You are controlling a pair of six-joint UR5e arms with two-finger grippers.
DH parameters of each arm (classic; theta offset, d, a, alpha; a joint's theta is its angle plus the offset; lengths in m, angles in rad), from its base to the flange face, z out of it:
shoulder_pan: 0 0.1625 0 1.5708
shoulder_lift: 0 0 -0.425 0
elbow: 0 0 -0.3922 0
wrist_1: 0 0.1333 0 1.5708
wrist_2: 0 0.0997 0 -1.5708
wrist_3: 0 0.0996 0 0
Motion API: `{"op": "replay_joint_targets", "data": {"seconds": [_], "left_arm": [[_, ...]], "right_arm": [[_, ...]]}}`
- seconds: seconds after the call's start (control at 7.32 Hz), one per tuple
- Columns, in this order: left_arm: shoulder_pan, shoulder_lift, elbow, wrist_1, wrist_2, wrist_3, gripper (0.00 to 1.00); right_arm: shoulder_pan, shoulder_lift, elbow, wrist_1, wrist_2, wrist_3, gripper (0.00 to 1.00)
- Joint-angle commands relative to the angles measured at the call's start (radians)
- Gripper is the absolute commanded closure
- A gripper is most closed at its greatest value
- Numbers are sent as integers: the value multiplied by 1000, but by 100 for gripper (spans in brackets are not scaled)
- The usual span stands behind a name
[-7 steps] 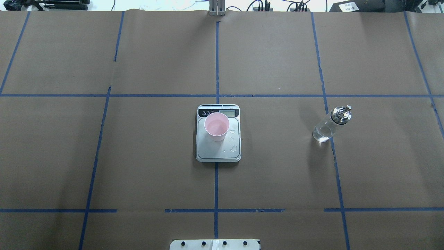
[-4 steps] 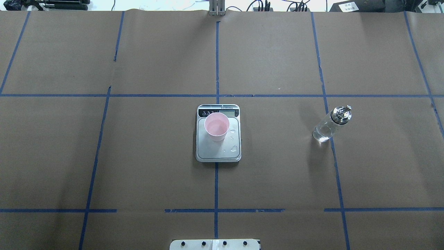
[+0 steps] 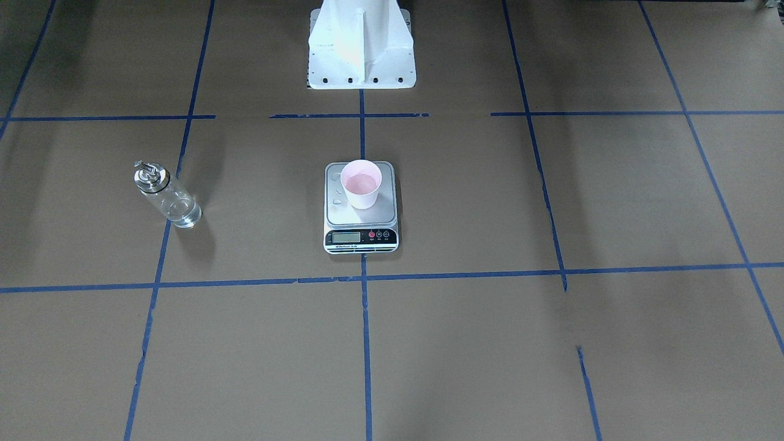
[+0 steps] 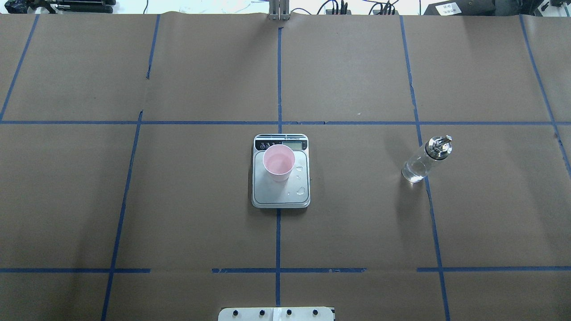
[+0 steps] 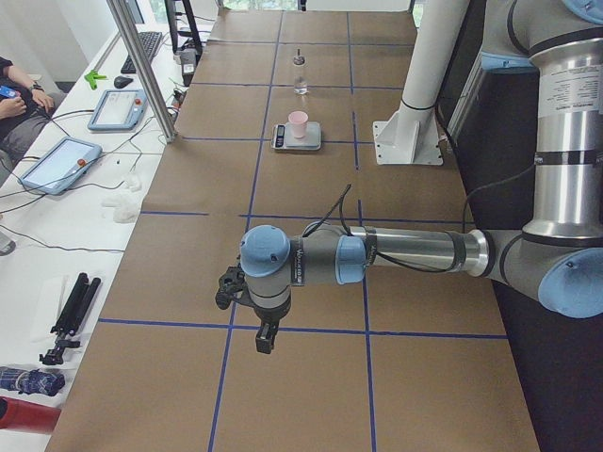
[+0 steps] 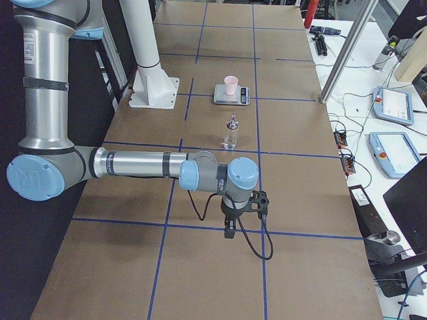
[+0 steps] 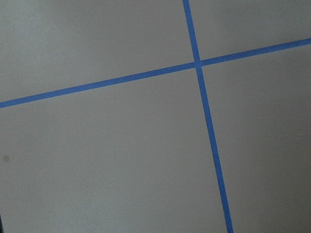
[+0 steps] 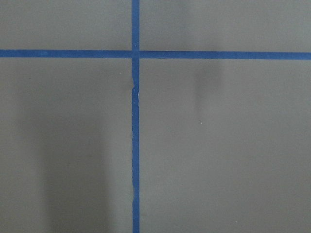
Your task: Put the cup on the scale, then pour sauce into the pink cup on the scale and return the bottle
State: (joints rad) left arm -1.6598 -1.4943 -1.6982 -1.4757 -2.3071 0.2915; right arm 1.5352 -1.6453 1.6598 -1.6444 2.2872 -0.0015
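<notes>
Cup (image 4: 280, 174) holds sauce (image 4: 278, 159) on the scale (image 4: 281, 196) mid-bench, and the bottle (image 4: 421, 162) stands upright toward the right edge. The task appears complete, with no move left. Left gripper (image 5: 265, 336) and right gripper (image 6: 230, 230) hang at the bench ends, and whether their fingers are apart or together cannot be told.

Table cover: I see brown paper (image 4: 200, 200) gridded with blue tape (image 4: 278, 80).
Side bench: I spot a tablet (image 5: 58, 163), a keyboard (image 5: 141, 49) and a folded tripod (image 5: 71, 315).

Cup (image 4: 279, 163) on scale (image 4: 276, 199) (perhaps liquid (image 3: 360, 182) inside), bottle (image 4: 419, 165) well apart, robot's right
</notes>
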Motion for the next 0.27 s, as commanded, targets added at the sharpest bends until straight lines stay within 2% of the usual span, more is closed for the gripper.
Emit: {"op": "replay_joint_targets", "data": {"seconds": [0.0,0.14], "left_arm": [[0,-1,-1,0,0,0,0],[0,-1,-1,0,0,0,0]], "right_arm": [[0,-1,0,0,0,0,0],[-1,1,-2,0,0,0,0]]}}
